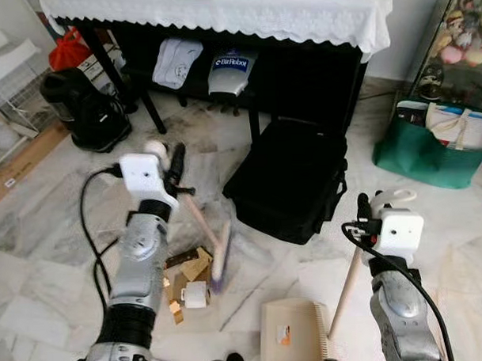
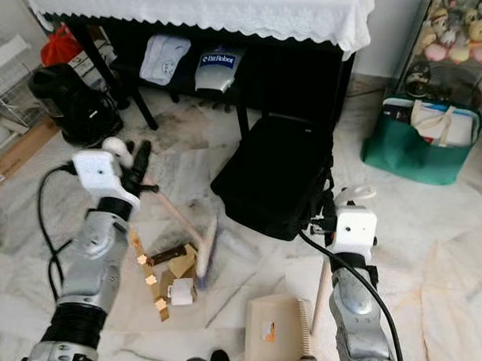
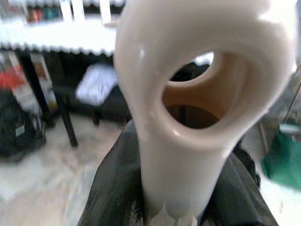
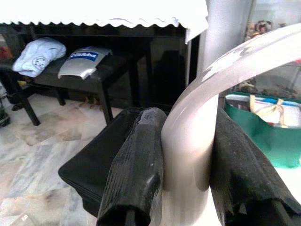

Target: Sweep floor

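On the floor between both arms, the left end effector (image 1: 176,168) grips the broom (image 1: 205,231), slanting down to scraps (image 1: 187,279) left of the dustpan (image 1: 292,332), which the right end effector (image 1: 374,207) grips by its stick.

Grey-veined marble floor (image 1: 46,258) runs under a dark table (image 1: 332,74) draped in white lace cloth (image 1: 243,14).

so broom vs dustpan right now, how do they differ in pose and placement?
The broom is in the left gripper, handle slanting, head down beside the scraps. The dustpan is held by the right gripper through a near-upright handle and lies flat, apart from the scraps. The broom head is narrow, the dustpan broad and boxy. Both are pale, each clamped by the handle top.
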`<state>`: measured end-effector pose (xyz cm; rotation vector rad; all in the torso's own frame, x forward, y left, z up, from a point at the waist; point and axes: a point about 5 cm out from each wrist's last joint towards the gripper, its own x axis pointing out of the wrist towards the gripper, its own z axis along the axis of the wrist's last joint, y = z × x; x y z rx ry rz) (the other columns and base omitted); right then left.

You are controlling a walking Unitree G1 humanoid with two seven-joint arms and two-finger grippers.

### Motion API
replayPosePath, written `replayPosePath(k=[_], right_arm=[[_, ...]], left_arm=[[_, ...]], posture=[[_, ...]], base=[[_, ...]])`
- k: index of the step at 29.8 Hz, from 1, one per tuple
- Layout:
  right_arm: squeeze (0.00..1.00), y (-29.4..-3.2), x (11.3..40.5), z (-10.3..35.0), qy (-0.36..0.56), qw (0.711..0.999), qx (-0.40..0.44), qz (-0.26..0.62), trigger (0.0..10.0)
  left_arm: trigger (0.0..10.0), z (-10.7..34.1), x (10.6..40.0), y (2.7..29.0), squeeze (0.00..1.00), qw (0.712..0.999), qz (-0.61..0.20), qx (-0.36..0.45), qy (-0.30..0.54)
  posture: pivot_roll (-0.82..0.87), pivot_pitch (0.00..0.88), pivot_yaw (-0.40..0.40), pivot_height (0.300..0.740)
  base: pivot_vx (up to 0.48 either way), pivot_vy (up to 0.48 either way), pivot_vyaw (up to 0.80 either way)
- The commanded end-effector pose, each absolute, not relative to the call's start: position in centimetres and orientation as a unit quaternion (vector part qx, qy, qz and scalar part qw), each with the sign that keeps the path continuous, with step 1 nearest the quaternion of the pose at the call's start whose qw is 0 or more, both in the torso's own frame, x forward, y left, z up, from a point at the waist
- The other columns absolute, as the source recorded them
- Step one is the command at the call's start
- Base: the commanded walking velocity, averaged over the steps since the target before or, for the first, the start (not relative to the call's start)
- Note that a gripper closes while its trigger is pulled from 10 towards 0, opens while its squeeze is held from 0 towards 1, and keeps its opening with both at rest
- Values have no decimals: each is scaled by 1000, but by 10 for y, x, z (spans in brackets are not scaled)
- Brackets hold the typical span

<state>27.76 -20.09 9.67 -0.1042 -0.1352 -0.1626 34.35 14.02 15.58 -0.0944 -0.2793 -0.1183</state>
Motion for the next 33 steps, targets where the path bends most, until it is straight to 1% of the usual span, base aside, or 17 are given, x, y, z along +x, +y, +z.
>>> replayPosePath(k=[1, 4, 7, 12, 13, 21, 25, 28, 33], right_arm=[[0, -203, 273, 100, -73, 992, -54, -87, 10000], [0, -207, 268, 101, -74, 991, -58, -96, 10000], [0, -210, 263, 101, -74, 990, -60, -102, 10000], [0, -211, 258, 99, -70, 990, -61, -105, 10000], [0, -210, 256, 99, -68, 990, -61, -105, 10000], [0, -208, 251, 99, -64, 990, -58, -108, 10000], [0, -207, 249, 99, -64, 990, -58, -109, 10000], [0, -209, 245, 99, -62, 990, -59, -113, 10000], [0, -210, 242, 99, -59, 990, -61, -116, 10000]], left_arm=[[10000, 153, 346, 138, 0, 988, -60, -34, -141], [10000, 146, 348, 129, 0, 989, -71, -32, -127], [10000, 147, 350, 126, 0, 989, -67, -34, -129], [10000, 157, 354, 126, 0, 987, -51, -18, -152], [10000, 164, 357, 127, 0, 985, -42, -16, -169], [10000, 180, 362, 126, 0, 978, -30, -33, -202], [10000, 179, 363, 116, 0, 977, -62, -44, -197], [10000, 169, 362, 100, 0, 975, -128, -74, -164], [10000, 160, 360, 92, 0, 973, -152, -88, -147]], posture=[[-137, 211, 183, 740], [-153, 219, 192, 740], [-158, 223, 195, 740], [-162, 230, 200, 740], [-161, 236, 202, 740], [-158, 244, 211, 740], [-162, 254, 216, 740], [-166, 262, 221, 740], [-174, 271, 224, 740]], base=[[0, 0, 0], [0, 0, 0], [0, 0, 0], [0, 0, 0], [0, 0, 0], [0, 0, 0], [0, 0, 0], [0, 0, 0], [0, 0, 0]])
